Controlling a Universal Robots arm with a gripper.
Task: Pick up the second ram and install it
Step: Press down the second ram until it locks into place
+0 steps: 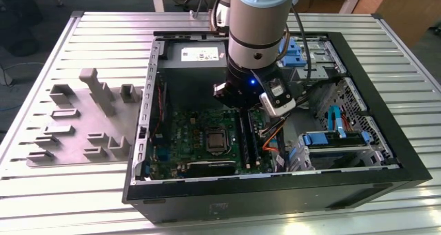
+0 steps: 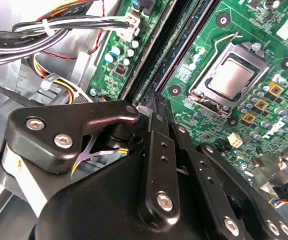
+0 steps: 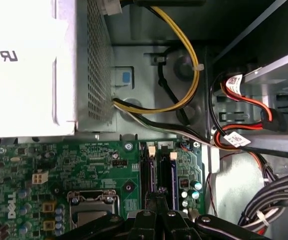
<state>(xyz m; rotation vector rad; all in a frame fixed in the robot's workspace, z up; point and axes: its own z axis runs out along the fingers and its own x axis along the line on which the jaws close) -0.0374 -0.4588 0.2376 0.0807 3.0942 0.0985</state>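
Observation:
My gripper reaches down inside the open computer case, low over the long black slot rails of the green motherboard. In both wrist views the black fingers stand close together, and the gripper tips sit right at the rails. A narrow blue-green strip, the second ram, runs out from the fingertips along one rail, seen edge-on. Whether it is fully seated in the rail I cannot tell. A blue stick sits in the neighbouring rail.
The CPU socket lies beside the rails. Cable bundles hang close on the other side. The power supply fills the case's far end. A grey fixture stands on the table at the exterior view's left.

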